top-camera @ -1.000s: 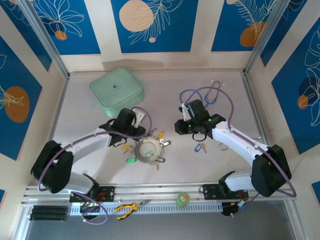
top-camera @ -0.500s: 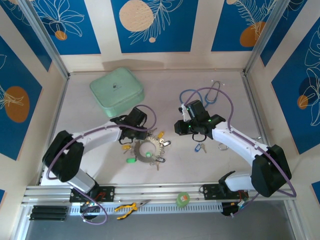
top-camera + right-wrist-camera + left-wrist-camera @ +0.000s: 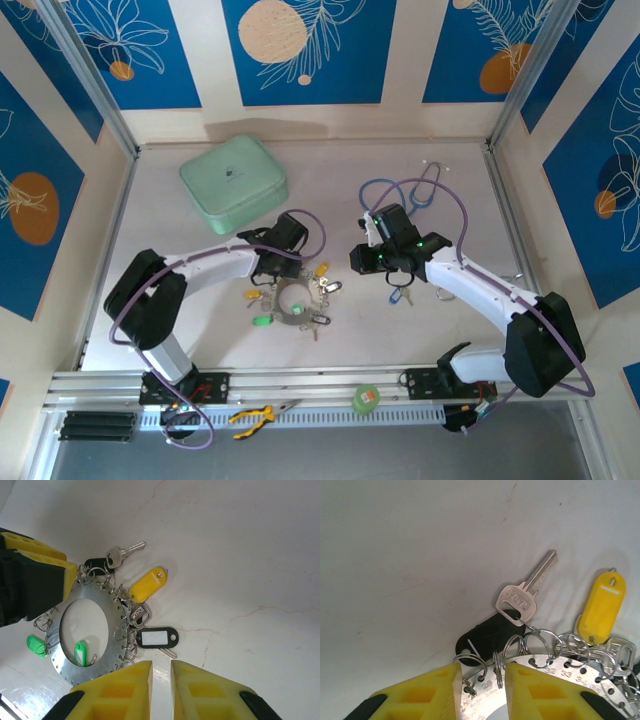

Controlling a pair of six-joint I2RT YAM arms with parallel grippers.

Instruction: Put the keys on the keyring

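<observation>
Where the two arms meet at mid-table, the only container is a mint-green zip case [image 3: 233, 183], closed, contents not visible, at the far left. Item: keyring [image 3: 82, 674], a flat silvery disc with a wide central hole and a numbered, notched rim hung with small split rings. It carries a yellow tag [image 3: 147, 583], a black-framed label tag [image 3: 157, 637], two green tags [image 3: 35, 645], and a silver key [image 3: 122, 551] beside a black tag [image 3: 94, 562]. A blue-tagged key [image 3: 398, 295] lies loose by the right gripper [image 3: 161, 667], whose fingers stand narrowly apart on nothing. The left gripper [image 3: 482, 672] straddles the ring's rim, gap narrow; whether it pinches cannot be told. A blue stethoscope [image 3: 400, 190] sits far right. Bare table [image 3: 330, 180] lies beyond the ring, inside metal side rails.
</observation>
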